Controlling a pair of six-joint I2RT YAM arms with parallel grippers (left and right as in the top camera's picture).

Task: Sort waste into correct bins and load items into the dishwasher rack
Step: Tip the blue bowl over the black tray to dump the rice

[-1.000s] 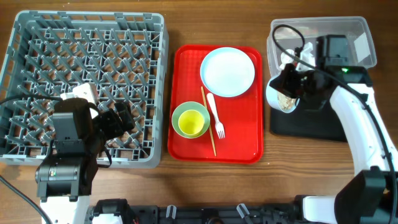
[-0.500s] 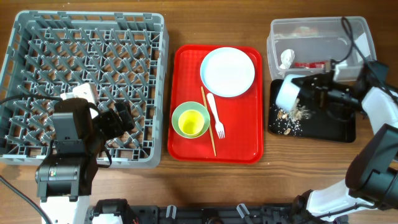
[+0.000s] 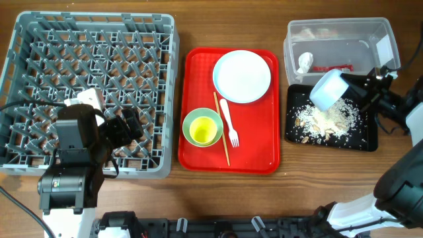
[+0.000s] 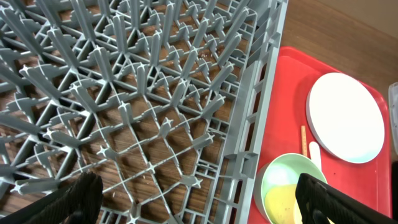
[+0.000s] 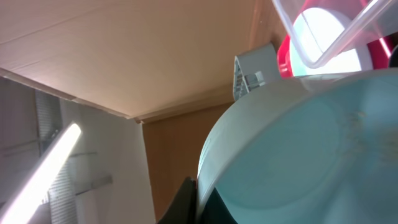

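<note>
Setting: you are looking at a robotics test bench staged as a canteen dish-return station, not a working kitchen. A commercial-style grey dishwasher rack (image 3: pixel 92 18) and a red serving tray (image 3: pixel 198 79) sit on a bare wooden table (image 3: pixel 231 20). A black robot arm (image 3: pixel 69 158) stands at the table's near edge. In your right wrist view, beyond the table's edge, a fluorescent strip light (image 5: pixel 53 155) on a plain white surface points to an institutional room.

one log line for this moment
right gripper: holds bowl tipped over black tray | rice: on tray | left gripper: open above rack
</note>
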